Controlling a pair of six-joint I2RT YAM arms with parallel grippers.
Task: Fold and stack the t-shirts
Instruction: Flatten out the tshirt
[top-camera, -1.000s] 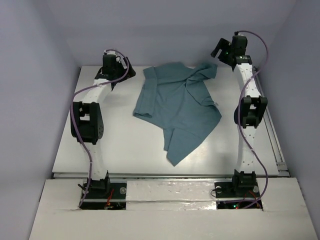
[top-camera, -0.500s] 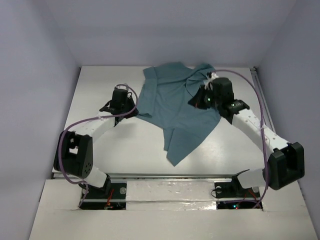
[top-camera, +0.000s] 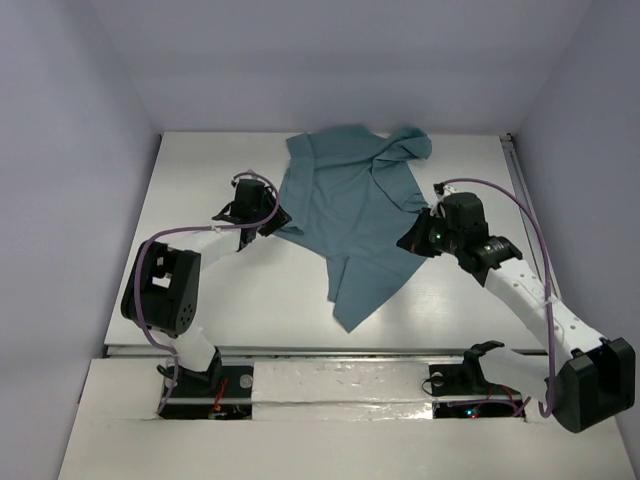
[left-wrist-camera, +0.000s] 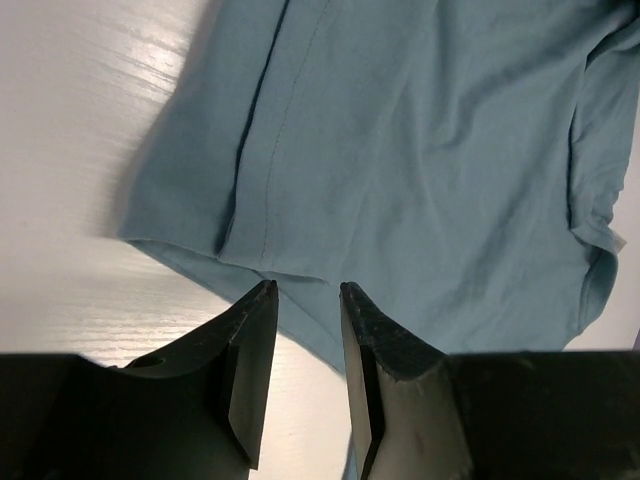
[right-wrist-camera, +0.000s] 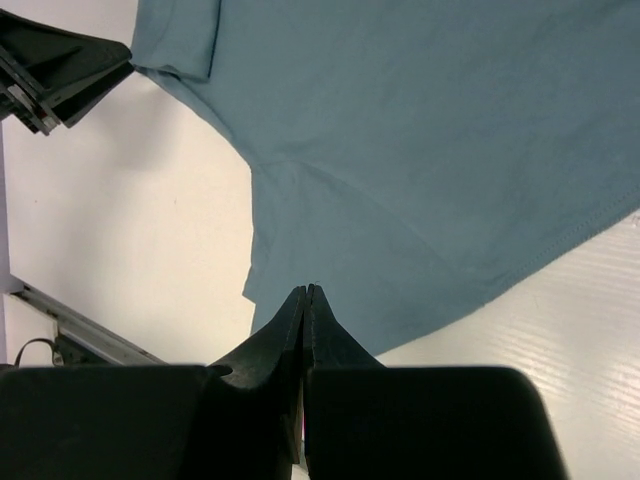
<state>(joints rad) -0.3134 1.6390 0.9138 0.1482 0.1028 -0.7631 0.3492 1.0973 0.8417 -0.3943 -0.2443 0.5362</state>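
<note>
One teal t-shirt (top-camera: 352, 200) lies spread and rumpled on the white table (top-camera: 220, 300), with a sleeve bunched at the far right. My left gripper (top-camera: 277, 221) is at the shirt's left sleeve. In the left wrist view its jaws (left-wrist-camera: 306, 292) stand a narrow gap apart, the sleeve hem (left-wrist-camera: 250, 255) just at their tips and nothing pinched. My right gripper (top-camera: 410, 243) hovers at the shirt's right edge. Seen from the right wrist, its fingers (right-wrist-camera: 305, 290) are pressed together over the cloth (right-wrist-camera: 430, 150), and I see no fabric between them.
A metal rail (top-camera: 340, 350) runs along the table's near edge and another (top-camera: 535, 240) along the right side. Lilac walls close in the left, right and back. The left gripper (right-wrist-camera: 60, 65) shows in the right wrist view's top left corner.
Both arms came down from the far corners to the shirt. The left gripper slid right to the sleeve with its jaws narrower. The right gripper shut and drew back toward the near side.
</note>
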